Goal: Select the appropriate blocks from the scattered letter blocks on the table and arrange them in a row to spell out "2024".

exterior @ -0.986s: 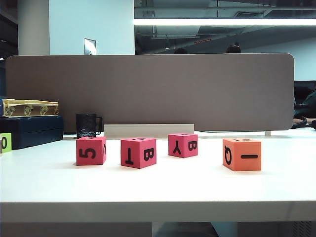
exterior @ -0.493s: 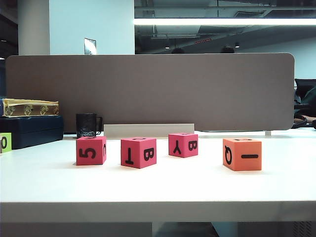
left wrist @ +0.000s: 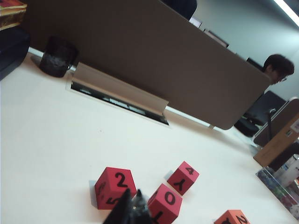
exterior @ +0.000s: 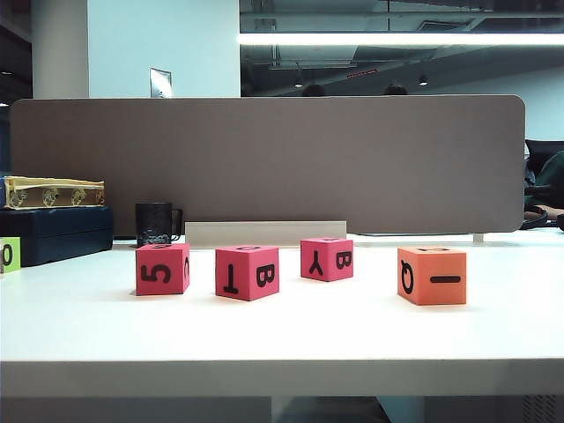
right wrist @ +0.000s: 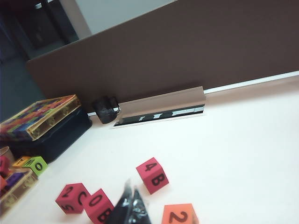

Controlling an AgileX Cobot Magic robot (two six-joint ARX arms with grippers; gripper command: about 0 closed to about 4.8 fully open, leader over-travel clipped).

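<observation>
I am looking at four blocks (exterior: 249, 272) sitting in a loose row on the white table (exterior: 282, 339): three pink-red cubes and one orange cube (exterior: 431, 275), each printed with bold black characters; from above, their tops are showing 2, 0, 4 and 2. I am keeping my left gripper (left wrist: 132, 209) and my right gripper (right wrist: 131, 206) closed and empty, both held up high, short of the near cubes.

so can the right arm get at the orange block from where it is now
Probably yes. In the right wrist view the orange block sits just beside the shut right tool, with bare table around it and no other block crowding it. The tool would need to open first.
</observation>
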